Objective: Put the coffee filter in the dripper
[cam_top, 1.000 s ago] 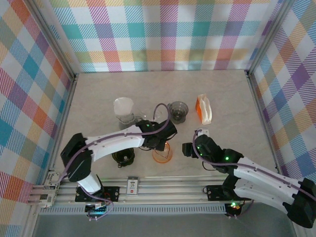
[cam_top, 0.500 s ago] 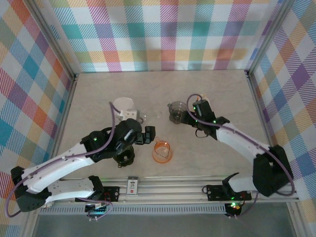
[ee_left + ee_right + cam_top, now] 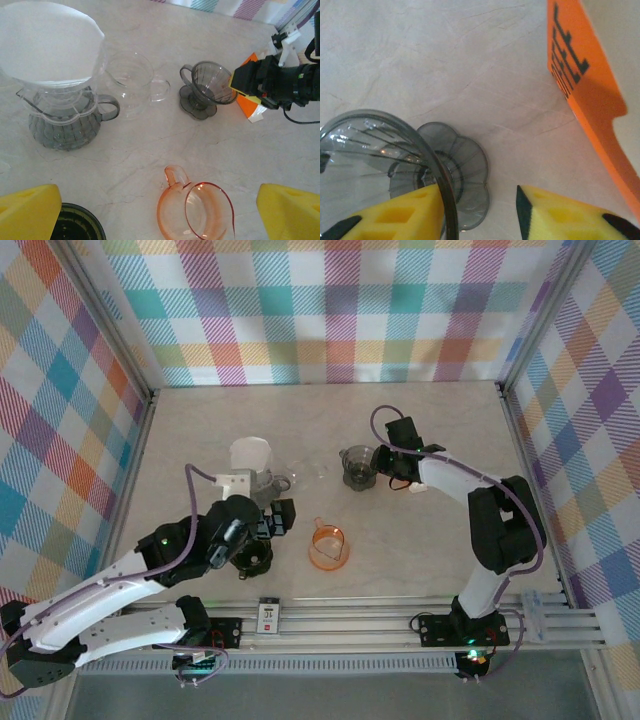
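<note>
Coffee filter (image 3: 50, 42) sits opened in the clear dripper (image 3: 65, 102), back-left of the table. It looks seated, so the task reads as done or nearly. Left gripper (image 3: 275, 520) hangs nearby, fingers wide apart, empty. Right gripper (image 3: 480, 210) straddles the rim of the grey dripper (image 3: 380, 145) — fingers apart, not clamped.

Dripper (image 3: 207, 82): smoky clr plastic, glossy. Filter (image 3: 47, 42): wht matt paper. Table (image 3: 140, 145): smooth, marbled.
</note>
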